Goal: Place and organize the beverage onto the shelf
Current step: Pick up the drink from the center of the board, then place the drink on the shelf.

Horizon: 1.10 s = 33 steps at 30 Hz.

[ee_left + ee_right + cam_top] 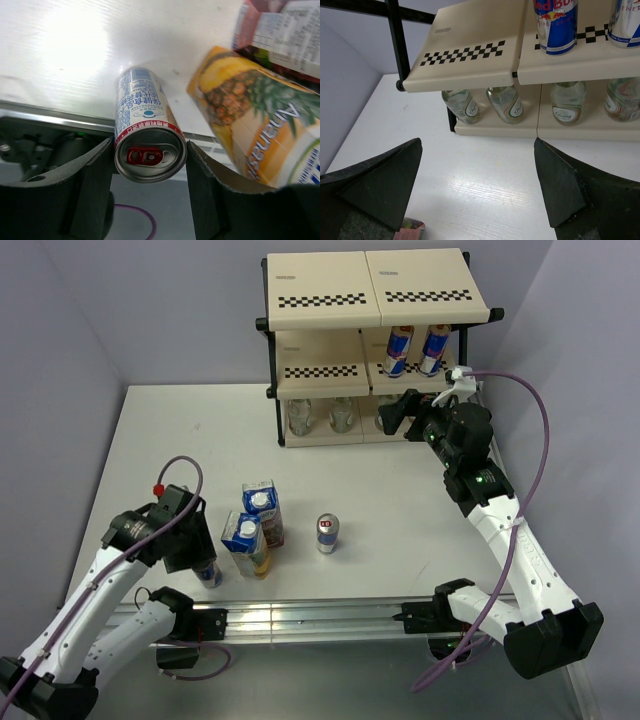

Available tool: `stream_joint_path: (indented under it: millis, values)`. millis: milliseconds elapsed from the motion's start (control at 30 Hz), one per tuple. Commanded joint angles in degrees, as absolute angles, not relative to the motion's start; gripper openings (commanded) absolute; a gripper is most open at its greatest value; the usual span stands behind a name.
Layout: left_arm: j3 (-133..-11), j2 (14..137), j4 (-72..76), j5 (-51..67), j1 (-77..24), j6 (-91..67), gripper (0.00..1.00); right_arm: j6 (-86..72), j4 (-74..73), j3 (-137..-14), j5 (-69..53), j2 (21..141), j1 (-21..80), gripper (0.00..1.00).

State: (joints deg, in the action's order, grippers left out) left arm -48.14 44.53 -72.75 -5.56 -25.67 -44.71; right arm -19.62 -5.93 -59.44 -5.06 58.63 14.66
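Near left, the left hand (150, 150) clamps a slim, smooth metal can (141, 107) between matte black fingers (85, 185); a glossy yellow carton (250, 120) stands just right. Far right, the right hand (477, 145) gapes wide before the cream, checker-edged shelf (470, 65).

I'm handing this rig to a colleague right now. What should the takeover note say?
Left gripper: closed on a can at the near edge of the table, beside the yellow carton.
Right gripper: open and empty, facing the bottom tier of the shelf.
Done: four bottles on the bottom tier, two shelved cans on the right of the middle tier.
Left: the gripped can, a loose can standing mid-table, the yellow carton and the purple carton.
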Motion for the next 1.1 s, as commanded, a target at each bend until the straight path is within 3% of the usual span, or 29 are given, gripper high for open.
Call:
stream_joint_path:
  millis: [0,133,333,500,633,733,867,1067]
  values:
    - [-53.94,44.74,-75.84,-13.52,-25.93,-45.95,0.22,-18.9,-3.25,-58.89,-5.54,57.57,15.03,1.0]
    - [-56.6,44.12,-76.46,-16.95,-26.1,-47.9,0.0,-18.9,-2.99,-59.59,-6.06,57.57,14.94,1.0]
    - [-64.32,44.47,-74.97,-21.44,-26.19,-50.45,0.0,-19.34,-2.38,-60.91,-9.48,58.01,14.94,1.0]
    - [-82.59,49.46,-78.66,-32.23,-26.19,-50.72,0.0,-19.42,1.3,-61.7,-18.78,57.92,15.82,1.0]
    - [-95.42,53.34,-78.4,-34.37,-26.1,-47.64,0.0,-19.6,3.6,-63.01,-23.73,58.18,18.19,1.0]
    - [-105.35,56.77,-76.74,-30.78,-26.1,-45.09,0.0,-14.61,2.2,-65.56,-21.02,58.97,25.37,1.0]
    - [-110.02,60.02,-72.78,-22.6,-26.1,-44.03,0.0,-7.22,4.81,-67.32,-15.13,60.82,42.75,1.0]
    - [-109.95,61.78,-63.56,-6.72,-26.1,-46.49,0.0,5.94,7.3,-70.66,-4.93,67.14,56.85,0.99]
